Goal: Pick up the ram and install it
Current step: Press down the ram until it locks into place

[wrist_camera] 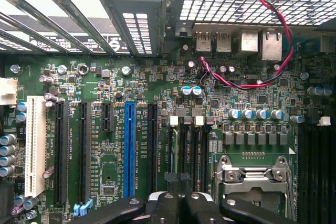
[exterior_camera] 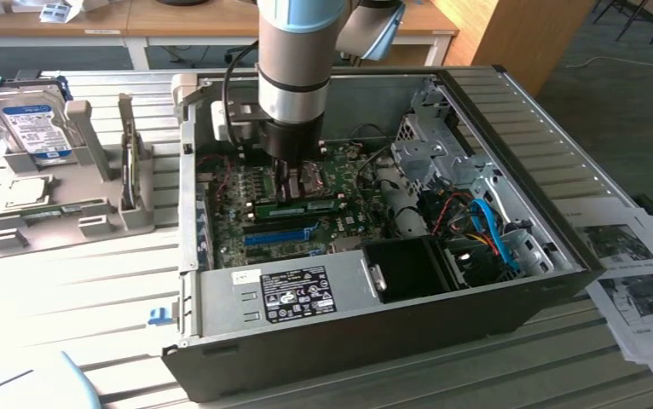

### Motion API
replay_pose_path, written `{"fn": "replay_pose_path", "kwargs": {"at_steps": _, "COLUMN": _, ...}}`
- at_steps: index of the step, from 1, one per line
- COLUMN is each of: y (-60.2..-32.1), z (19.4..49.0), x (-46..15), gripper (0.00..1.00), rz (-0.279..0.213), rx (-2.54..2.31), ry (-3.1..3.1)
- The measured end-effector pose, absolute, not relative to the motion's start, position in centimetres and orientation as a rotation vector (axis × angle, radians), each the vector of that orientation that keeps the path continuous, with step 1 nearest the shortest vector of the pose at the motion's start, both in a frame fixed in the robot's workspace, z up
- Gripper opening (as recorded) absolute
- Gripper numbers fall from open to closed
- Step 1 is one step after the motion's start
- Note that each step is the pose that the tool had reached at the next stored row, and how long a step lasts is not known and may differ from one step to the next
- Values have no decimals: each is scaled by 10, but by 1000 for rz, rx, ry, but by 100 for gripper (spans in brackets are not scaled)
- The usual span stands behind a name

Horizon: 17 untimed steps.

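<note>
The ram, a narrow green stick with pale labels, stands on edge in a slot on the motherboard inside the open computer case. It sits between the blue slot and the processor socket. My gripper reaches down into the case right over the ram's middle, at its top edge. In the wrist view the gripper has its black fingers pressed together, shut, over the dark memory slots beside the blue slot. I cannot tell whether the fingers pinch the ram's edge.
A grey holder on the exterior view's left carries a silver hard drive and a small green board. Cables, a drive cage and a black fan shroud crowd the case's right half. Printed papers lie beside the case.
</note>
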State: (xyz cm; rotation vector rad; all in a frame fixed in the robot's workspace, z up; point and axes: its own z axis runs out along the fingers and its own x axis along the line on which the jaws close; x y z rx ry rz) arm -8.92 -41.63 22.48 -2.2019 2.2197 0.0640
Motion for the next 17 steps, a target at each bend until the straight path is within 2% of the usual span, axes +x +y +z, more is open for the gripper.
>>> {"fn": "replay_pose_path", "kwargs": {"at_steps": 17, "y": -416, "z": 223, "x": -89, "gripper": 10, "rz": 64, "rx": -2202, "ry": 2220}}
